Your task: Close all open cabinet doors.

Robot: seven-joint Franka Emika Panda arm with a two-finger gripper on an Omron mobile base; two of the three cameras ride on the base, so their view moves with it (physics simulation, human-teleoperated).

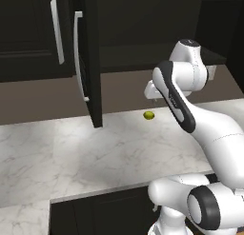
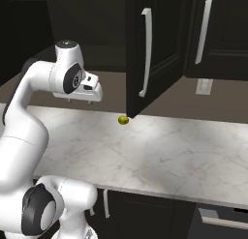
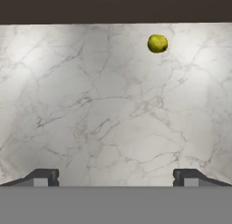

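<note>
Right now my pincer [image 3: 116,177] hangs over the marble tabletop [image 1: 95,153], pointing straight down at it, its two tips spread wide apart with nothing between them. In the hand view a small yellow-green fruit [image 3: 157,43] lies on the stone ahead of the tips, close to the dark back wall.

One thing I have to deal with is an open cabinet door [image 1: 90,58], a tall, nearly black panel swung out from the upper cabinets so that it juts edge-on over the tabletop. Its long silver bar handle [image 1: 79,55] runs vertically, as does the door's own long axis. Beside it, a neighbouring door [image 1: 28,34] with its own bar handle looks shut, flush with the cabinet front.

The relation that counts: this open door stands well off to my left and higher than my wrist [image 1: 153,90], with the fruit lying on the tabletop between the two. In the right base view a second open door [image 2: 160,49] hangs to the right of my hand. By my judgement I must raise the hand, carry it leftward to the left door's outer face, and push that face back toward the cabinet.
</note>
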